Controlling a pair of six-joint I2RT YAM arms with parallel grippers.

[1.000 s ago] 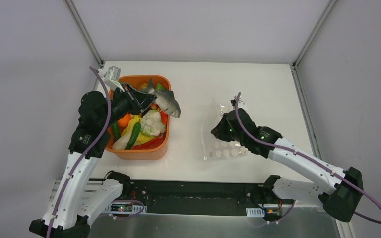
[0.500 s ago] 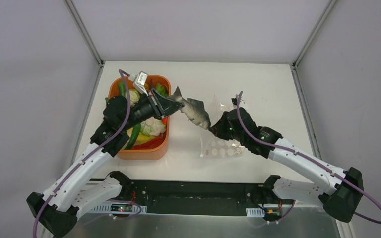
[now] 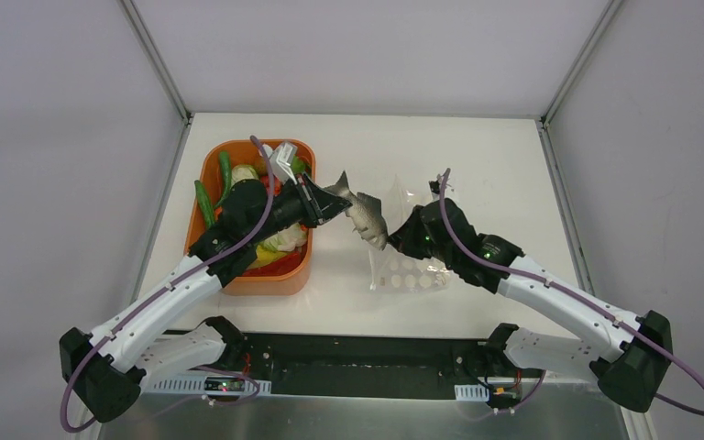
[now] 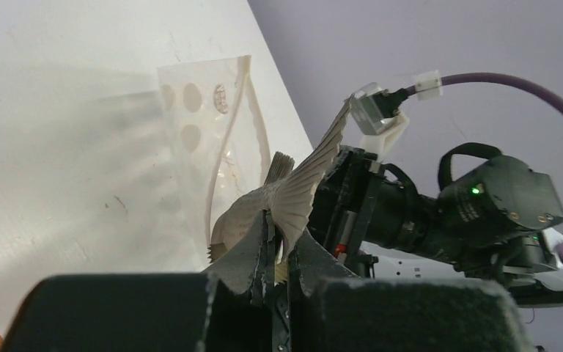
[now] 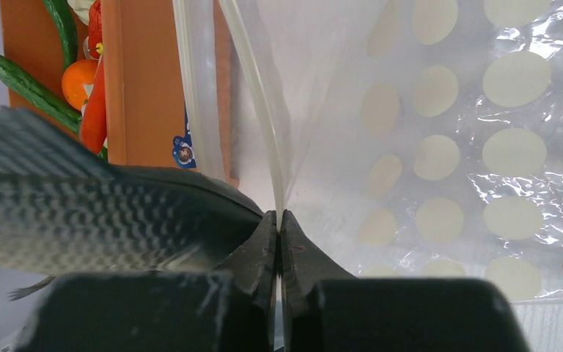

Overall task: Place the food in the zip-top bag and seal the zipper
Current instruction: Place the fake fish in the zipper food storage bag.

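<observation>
The left fingers (image 4: 271,246) were clamped on the tail fin of a toy fish (image 3: 367,220). They held it in the air between the tub (image 3: 238,280) and the bag (image 3: 410,275), with its head toward the bag's mouth. The right fingers (image 5: 279,238) were pinched shut on one lip of the bag at the zipper (image 5: 260,103). That edge was lifted off the surface (image 3: 486,165) and the mouth gaped toward the fish, while the rest of the dotted bag hung from the right fingers. The fish's striped body hung just beside the raised lip; whether they touched could not be told. Other food (image 3: 280,240) lay in the tub: cucumbers, an orange ball and a leafy piece.
</observation>
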